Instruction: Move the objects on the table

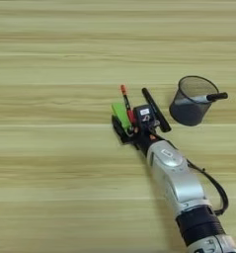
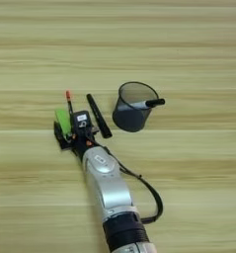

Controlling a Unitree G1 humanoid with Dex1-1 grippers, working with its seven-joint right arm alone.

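Note:
My right gripper (image 1: 123, 122) reaches in from the bottom right, its black fingers closing on either side of the small bright-green block (image 1: 120, 113) near the table's middle. A thin black pen with an orange-red tip (image 1: 124, 96) lies just right of the block, touching the gripper's side. The long black marker (image 1: 155, 109) rests slanted on the wood right of the gripper head. Further right stands the dark mesh pen cup (image 1: 191, 101), upright, with a black pen-like end (image 1: 217, 97) sticking over its rim. The same scene shows in the right eye view, where the block (image 2: 62, 119) sits in the gripper (image 2: 65, 127).
The light wood-grain table (image 1: 50, 188) fills both views. My silver forearm (image 1: 178, 183) and its black cable (image 1: 218, 190) cross the lower right part.

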